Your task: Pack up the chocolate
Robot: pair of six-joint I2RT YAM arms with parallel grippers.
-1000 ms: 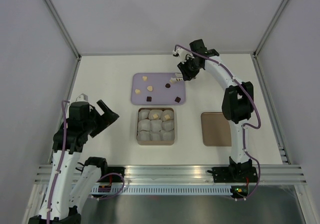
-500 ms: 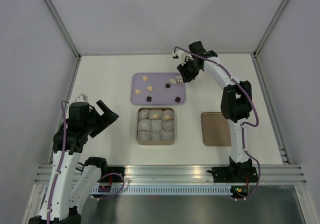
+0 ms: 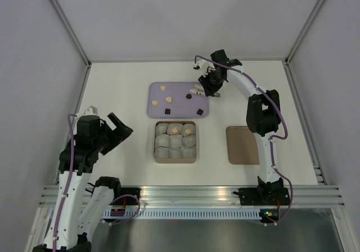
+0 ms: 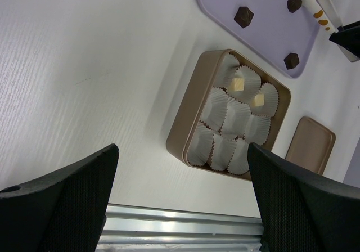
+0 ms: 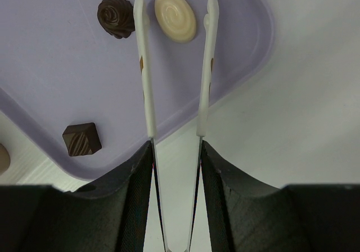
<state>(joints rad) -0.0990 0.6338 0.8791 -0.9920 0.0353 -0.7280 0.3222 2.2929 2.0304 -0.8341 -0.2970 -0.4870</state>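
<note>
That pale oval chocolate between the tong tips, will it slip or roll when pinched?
Probably slippery: the pale oval chocolate looks smooth and domed, and the tongs have thin, flat tips, so it may squirt out. It is unlikely to roll, since it lies flat on the tray.

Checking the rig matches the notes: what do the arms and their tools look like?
The left arm and right arm have white links and black joints, each trailed by a purple cable. The left tool and right tool are black, with two wedge-shaped, mesh-textured fingers.
</note>
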